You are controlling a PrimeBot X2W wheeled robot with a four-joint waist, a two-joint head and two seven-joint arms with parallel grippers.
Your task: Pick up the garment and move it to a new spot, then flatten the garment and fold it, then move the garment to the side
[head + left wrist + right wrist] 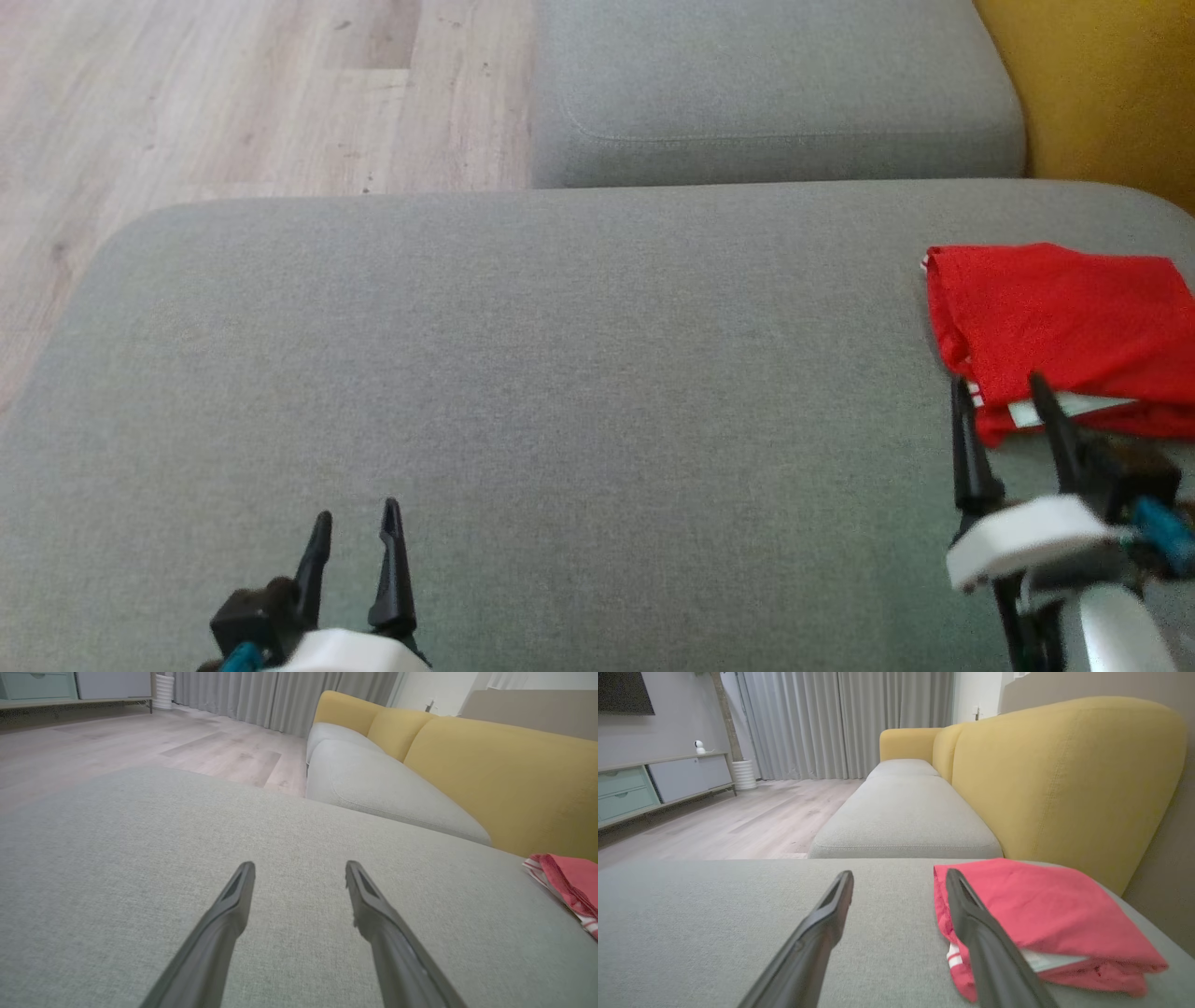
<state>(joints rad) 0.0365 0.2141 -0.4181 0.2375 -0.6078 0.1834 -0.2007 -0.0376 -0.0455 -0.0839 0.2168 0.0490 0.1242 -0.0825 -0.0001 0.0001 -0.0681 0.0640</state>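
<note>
Folded red garment (1064,317) on grey cushion (560,373), right gripper (997,383) at its near edge.

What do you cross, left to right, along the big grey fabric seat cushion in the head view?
Left end effector with two long dark fingers, open → bare grey fabric seat cushion → folded red cloth garment with a white-striped edge. Right end effector overlaps the garment's near-left corner, so it is left out of the order.

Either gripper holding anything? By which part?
Nothing held. Left gripper and right gripper are open and empty; the garment lies folded on the cushion.
</note>
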